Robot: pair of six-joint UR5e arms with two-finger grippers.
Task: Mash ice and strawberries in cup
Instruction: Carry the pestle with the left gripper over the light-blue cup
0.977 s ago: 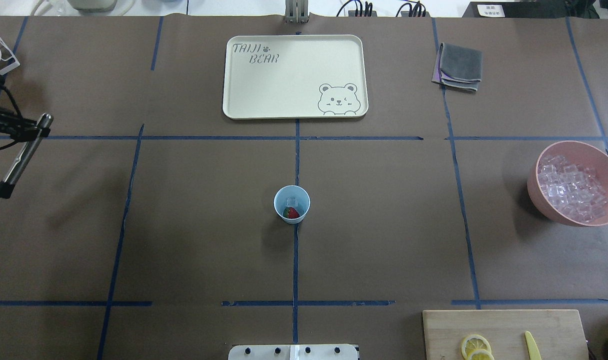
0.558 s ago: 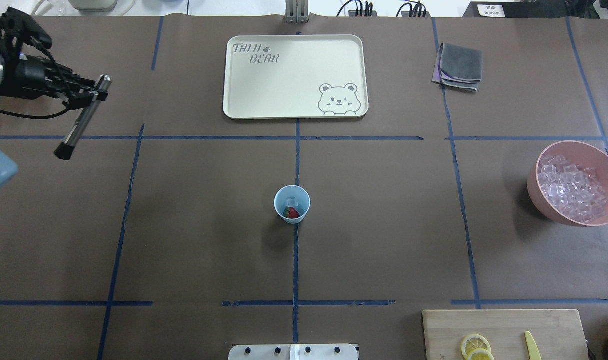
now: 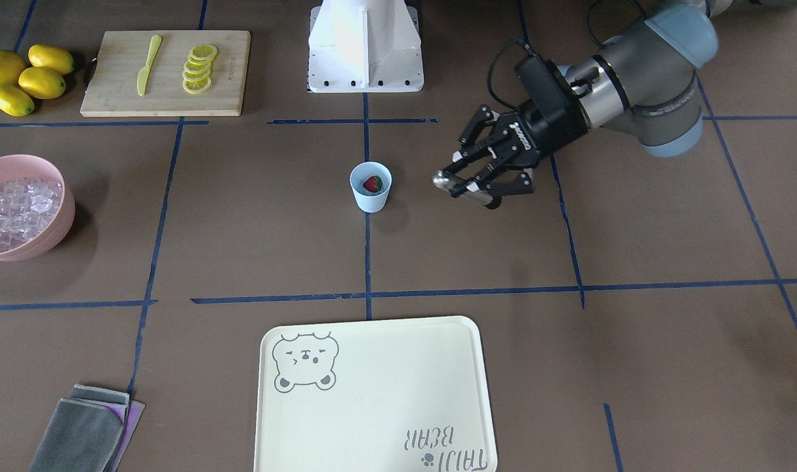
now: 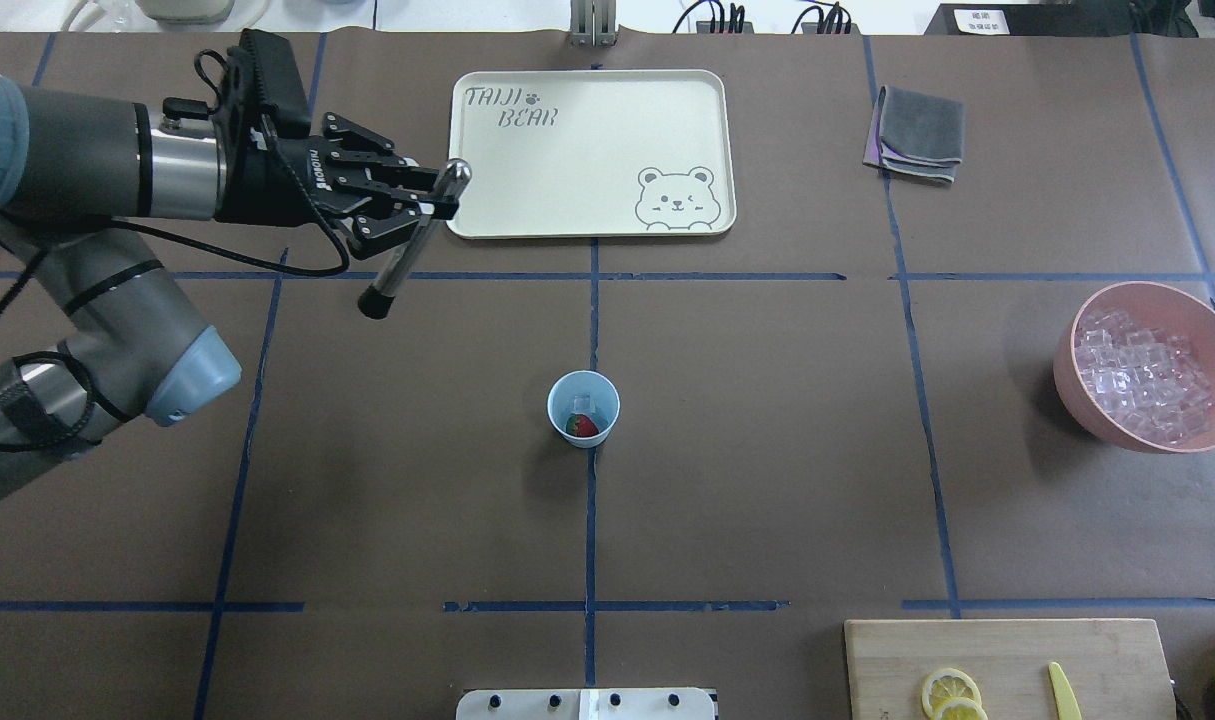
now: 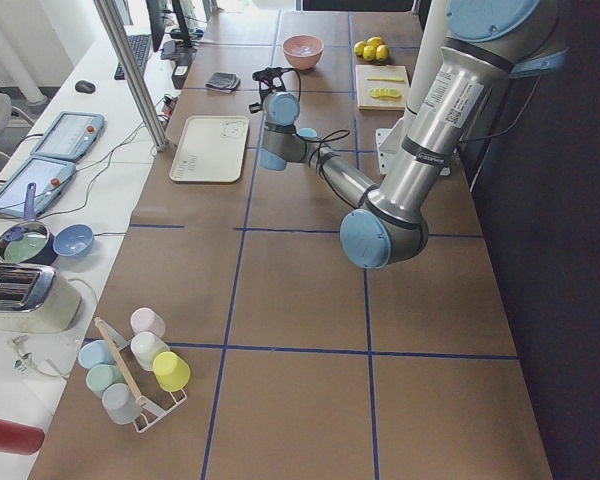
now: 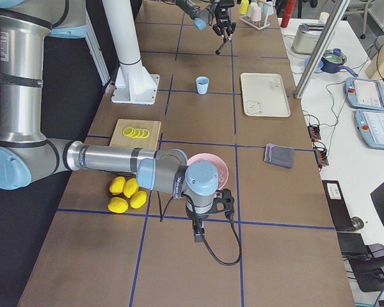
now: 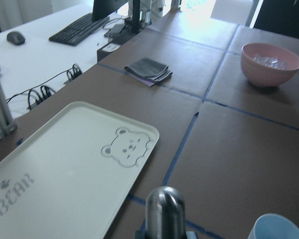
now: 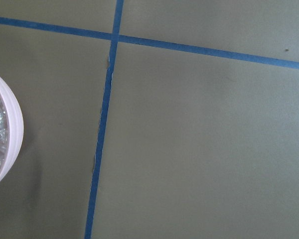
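Note:
The pale blue cup (image 4: 583,408) (image 3: 370,187) stands at the table's middle. Inside it lie a red strawberry (image 4: 583,427) (image 3: 372,184) and a clear ice cube (image 4: 581,402). My left gripper (image 4: 435,206) (image 3: 469,185) hovers beside the tray's near left corner, up and to the left of the cup, shut on a metal muddler (image 4: 412,240) whose black tip points down toward the table. The left wrist view shows the muddler's rounded top (image 7: 164,209) and the cup's rim (image 7: 279,228). My right gripper (image 6: 198,225) shows only in the exterior right view, beside the pink bowl; I cannot tell whether it is open or closed.
A cream bear tray (image 4: 487,210) lies beyond the cup, with a folded grey cloth (image 4: 919,132) to its right. At the right edge sits a pink bowl (image 4: 1207,305) with more ice. A cutting board (image 4: 1007,650) holds lemon slices and a yellow knife; lemons (image 3: 24,77) lie beside it.
My left arm has swung in from the table's left edge to the tray's left side, carrying the muddler. The cup and its contents have not moved.

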